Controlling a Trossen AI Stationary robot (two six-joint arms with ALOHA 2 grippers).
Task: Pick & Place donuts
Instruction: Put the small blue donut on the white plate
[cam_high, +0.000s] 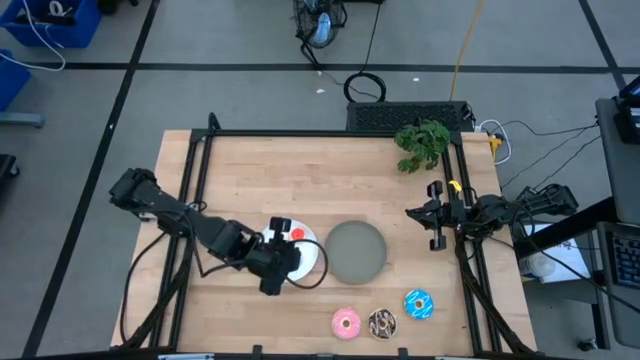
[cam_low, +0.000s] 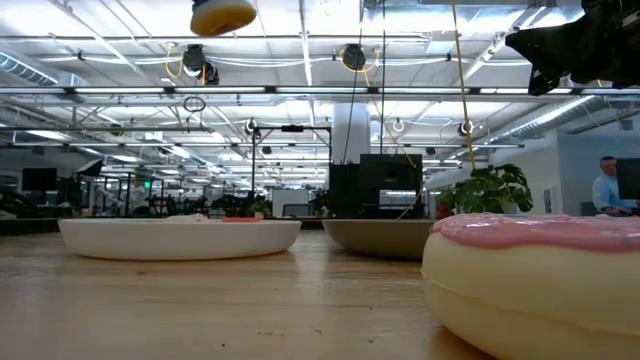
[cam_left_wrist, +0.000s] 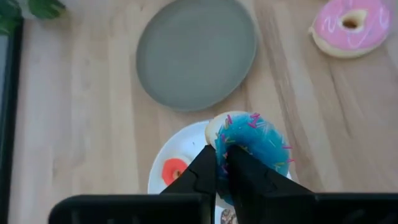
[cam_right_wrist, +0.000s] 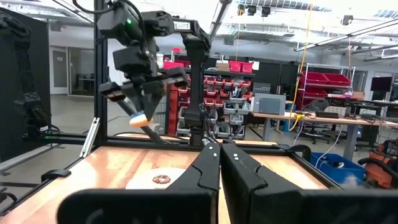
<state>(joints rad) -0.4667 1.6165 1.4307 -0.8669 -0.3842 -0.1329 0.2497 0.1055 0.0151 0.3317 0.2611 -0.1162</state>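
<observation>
High view: left gripper (cam_high: 272, 262) hangs over the white plate (cam_high: 312, 262), roughly 7 o'clock from table centre; the red donut (cam_high: 296, 236) shows on the plate. Grey plate (cam_high: 356, 251) just beside at 3 o'clock of the white one. Pink donut (cam_high: 346, 322), chocolate sprinkled donut (cam_high: 381, 322) and blue sprinkled donut (cam_high: 418, 304) sit in a row near the front edge. Right gripper (cam_high: 436, 215) waits at the table's right rail.

Low view: pink donut (cam_low: 535, 280) close up; a small donut (cam_low: 223, 15) held high above, gripper itself cut off.

Left wrist view: fingers (cam_left_wrist: 202, 175) pinched on a small blue donut (cam_left_wrist: 252, 142), directly above the white plate (cam_left_wrist: 163, 175). Probably a release step: lower close to the plate before opening, land clear of the red donut (cam_left_wrist: 173, 168).

Right wrist view: own fingers (cam_right_wrist: 211, 169) pressed together, holding nothing.

No readable writing or brands.
</observation>
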